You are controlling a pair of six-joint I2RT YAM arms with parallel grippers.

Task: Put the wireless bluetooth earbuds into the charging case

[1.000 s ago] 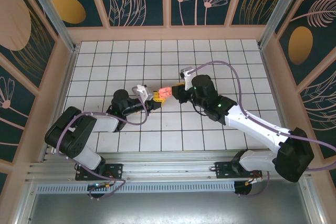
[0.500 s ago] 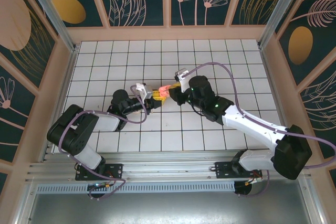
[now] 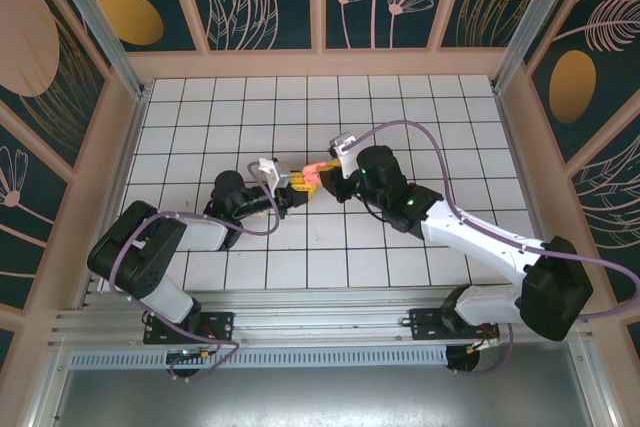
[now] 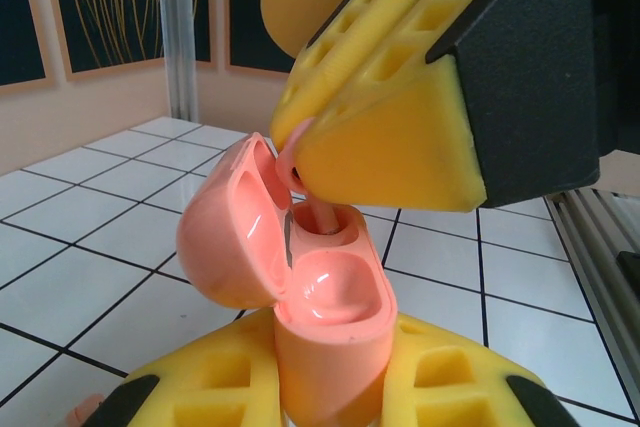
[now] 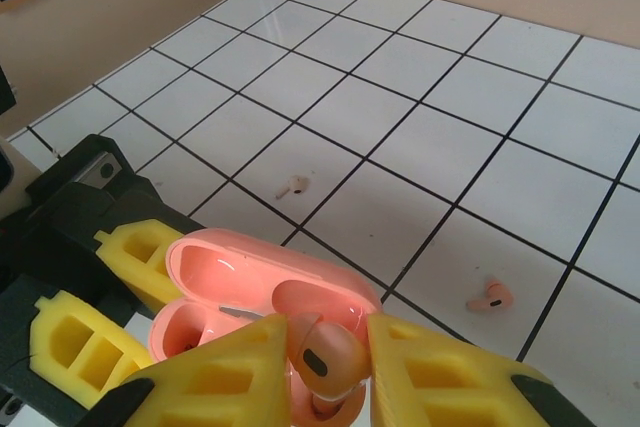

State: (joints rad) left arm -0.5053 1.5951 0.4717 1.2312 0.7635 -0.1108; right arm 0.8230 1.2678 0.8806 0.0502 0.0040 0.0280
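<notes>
Now right fingers (image 5: 235,377) have carried earbud (image 5: 325,357) onto case (image 5: 230,265).

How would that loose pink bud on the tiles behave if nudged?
The loose pink bud looks tiny and glossy, so probably light and quick to skid on the tiles. Its stem sticks out, so it would likely spin rather than roll straight.

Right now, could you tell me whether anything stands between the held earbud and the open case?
Nothing visible does: the pink earbud in the right pincer sits at the socket of the case, held by the left pincer, lid hinged back.
</notes>
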